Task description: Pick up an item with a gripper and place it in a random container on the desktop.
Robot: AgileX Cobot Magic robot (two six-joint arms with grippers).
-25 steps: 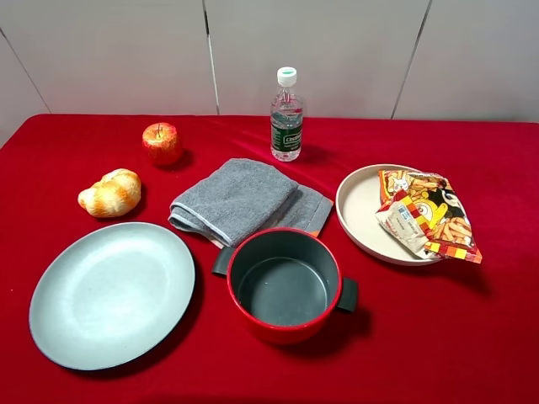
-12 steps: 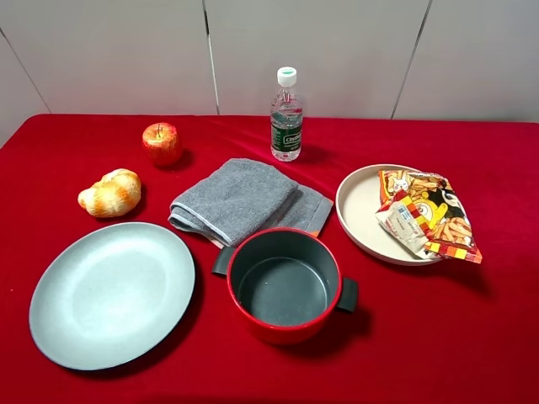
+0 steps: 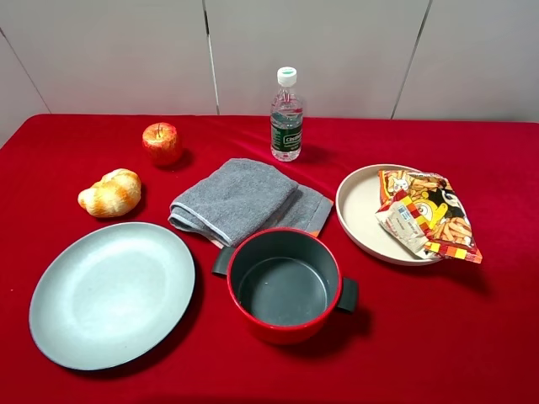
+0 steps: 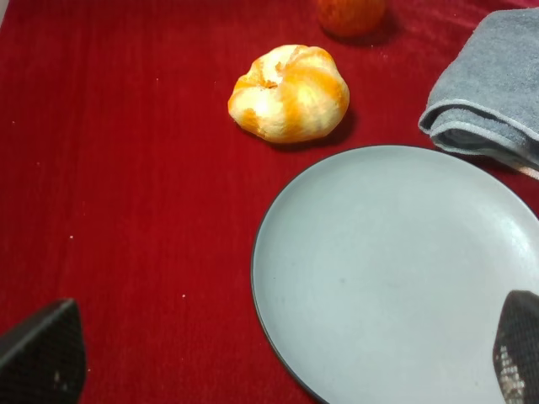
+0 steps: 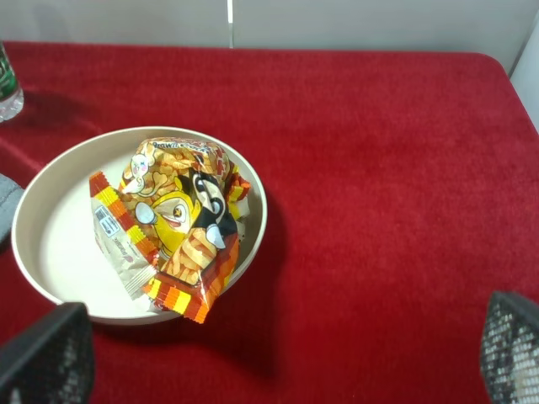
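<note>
Lying in the cream dish [image 5: 50, 244], one corner over its rim, the snack bag [image 5: 173, 223] sits apart from the right gripper [image 5: 278, 358] — fingertips spread wide, holding nothing. The left gripper [image 4: 278, 358] is likewise spread over the grey-blue plate [image 4: 396, 269] — bare, like the red pot [image 3: 285, 286].

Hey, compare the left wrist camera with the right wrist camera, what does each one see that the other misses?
Only the left wrist view shows the bread roll, the grey-blue plate and part of the apple. Only the right wrist view shows the snack bag lying in the cream dish, one corner sticking over the rim, plus a sliver of the water bottle. Both show the red tablecloth, some of the folded grey towel and their own pincer's two black fingertips set wide apart, holding nothing: left pincer, right pincer.
</note>
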